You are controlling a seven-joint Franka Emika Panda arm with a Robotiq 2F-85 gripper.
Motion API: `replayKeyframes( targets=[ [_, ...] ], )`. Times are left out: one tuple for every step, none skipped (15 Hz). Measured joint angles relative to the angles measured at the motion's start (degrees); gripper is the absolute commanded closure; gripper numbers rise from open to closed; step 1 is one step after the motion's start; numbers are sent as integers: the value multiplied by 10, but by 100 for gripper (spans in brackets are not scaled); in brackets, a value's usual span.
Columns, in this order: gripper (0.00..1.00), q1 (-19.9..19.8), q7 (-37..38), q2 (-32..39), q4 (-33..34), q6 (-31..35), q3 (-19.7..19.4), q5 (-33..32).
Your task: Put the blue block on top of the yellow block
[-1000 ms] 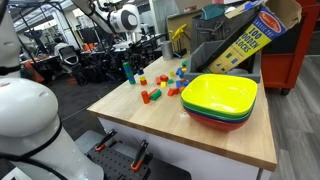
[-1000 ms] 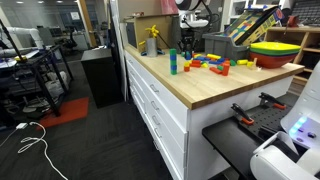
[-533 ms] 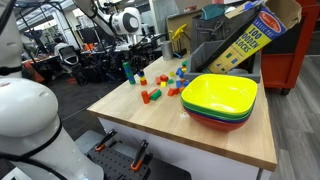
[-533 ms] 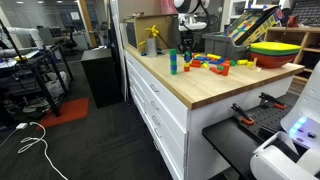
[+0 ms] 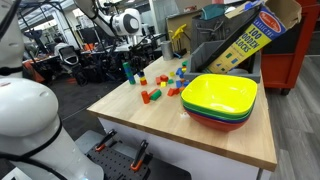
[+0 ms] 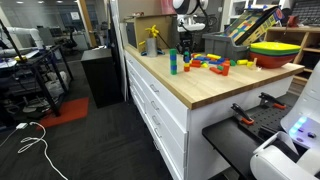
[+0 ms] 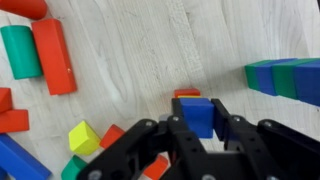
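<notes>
Black two-fingered tool (image 7: 197,105) is pressed in on the small bright-blue toy block (image 7: 197,118): a finger sits against each of its side faces, so I judge it pinched. It has left the wood. A red block with a yellow one on top stands under it.

The pale wooden desk (image 5: 150,122) carries a stack of big square bowls, yellow-green on top (image 5: 221,94), toward one end. The loose blocks lie toward the opposite end edge, where the arm works. In the wrist view a long red block (image 7: 53,55) and a teal cylinder (image 7: 20,50) lie side by side. A tower of blue and green blocks (image 7: 285,78) sits apart from them. Another small yellow toy block (image 7: 84,137) rests close by the tool, turned at an angle, with an orange-red block (image 7: 112,135) just beside it.

The step in hand looks like the placing. To do it well:
- Keep the blue block low, over the red-and-yellow stack.
- Hold the wrist so the blue faces stay lined up with the yellow top beneath.
- Centre it, then lower until the two touch.
- Only then spread the fingers, keeping them clear of the stack so nothing nudges the yellow block.
</notes>
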Motion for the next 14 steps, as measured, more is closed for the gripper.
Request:
replayKeyframes(
  targets=[
    [92, 0, 1, 0, 0, 0, 0, 0],
    [92, 1, 2, 0, 1, 0, 0, 0],
    [92, 1, 2, 0, 1, 0, 0, 0],
    [92, 1, 2, 0, 1, 0, -1, 0],
    [51, 1, 2, 0, 1, 0, -1, 0],
    [42, 1, 2, 0, 1, 0, -1, 0],
    [37, 1, 2, 1, 1, 0, -1, 0],
    [28, 1, 2, 1, 1, 0, -2, 0],
    [21, 1, 2, 1, 1, 0, -3, 0],
    [15, 1, 3, 1, 1, 0, -4, 0],
    [6, 1, 3, 1, 1, 0, -5, 0],
    [1, 1, 3, 1, 1, 0, -6, 0],
    [0, 1, 3, 1, 2, 0, -7, 0],
    [0, 1, 3, 1, 3, 0, -7, 0]
  ],
)
